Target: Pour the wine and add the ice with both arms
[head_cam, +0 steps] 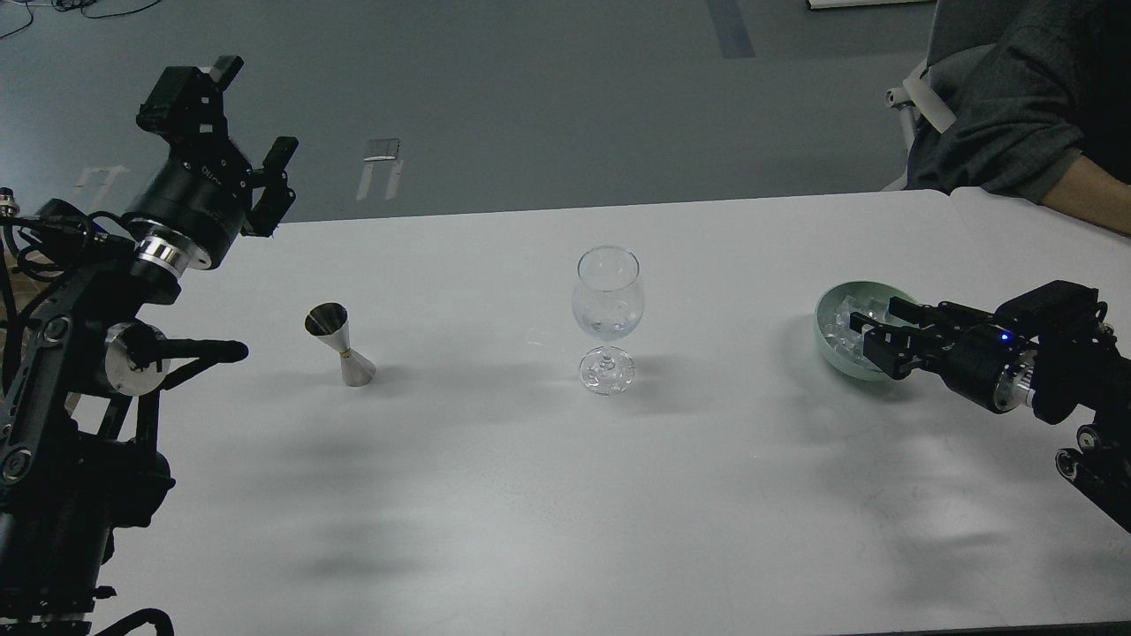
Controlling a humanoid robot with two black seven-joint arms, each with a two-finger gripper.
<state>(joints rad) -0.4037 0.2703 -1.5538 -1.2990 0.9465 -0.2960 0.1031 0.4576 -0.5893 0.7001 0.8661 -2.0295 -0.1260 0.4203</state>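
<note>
A clear stemmed wine glass [608, 309] stands upright in the middle of the white table [530, 495]. A steel jigger [339, 344] stands to its left. At the right a pale green bowl [832, 309] holds several clear ice cubes [848, 320]. My right gripper [879, 333] reaches in from the right, low over the bowl's near right side, fingers spread apart above the ice. My left gripper [243, 132] is raised over the table's far left corner, fingers apart and empty, well away from the jigger.
A person's grey-sleeved arm [1016, 115] rests at the table's far right corner beside a chair. The grey floor lies beyond the table's far edge.
</note>
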